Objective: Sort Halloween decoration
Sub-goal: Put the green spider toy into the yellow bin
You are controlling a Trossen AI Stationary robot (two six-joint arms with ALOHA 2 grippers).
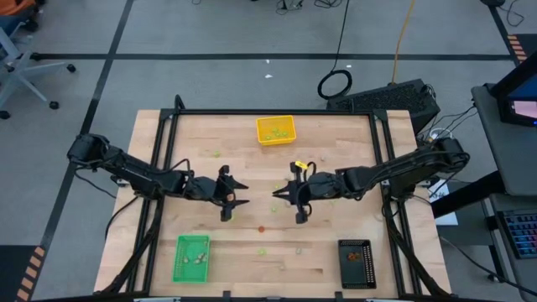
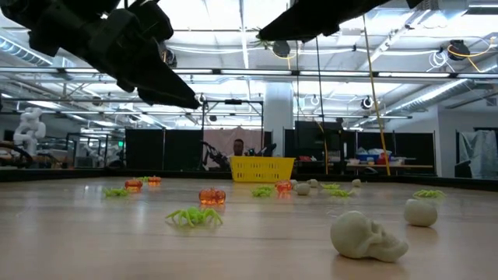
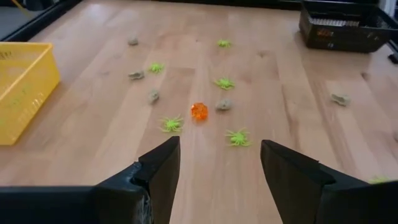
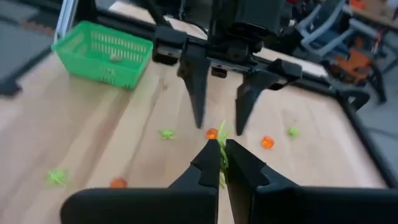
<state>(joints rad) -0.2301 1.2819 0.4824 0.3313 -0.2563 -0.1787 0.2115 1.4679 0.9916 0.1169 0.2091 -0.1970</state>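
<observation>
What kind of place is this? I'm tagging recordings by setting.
Probably a robotics lab or workshop: a wooden table in a metal frame, an open ceiling with pipes, and an office chair on bare floor.

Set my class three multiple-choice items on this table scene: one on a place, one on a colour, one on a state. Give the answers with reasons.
1. Which tray stands on the left arm's side of the table?
A. yellow
B. green
C. black

2. What colour is the round piece lying among the spiders ahead of the left gripper?
A. orange
B. blue
C. white

3. How do the left gripper's fingers stand?
A. shut on a tray
B. shut on a skull
C. open, with nothing between them

Answers:
1. B: in the high view the green tray sits at the near corner on the left arm's side, the black tray opposite it, and the yellow tray at the far edge.
2. A: the orange piece shows in the left wrist view.
3. C: bare table shows between the fingers of the left gripper.
</observation>
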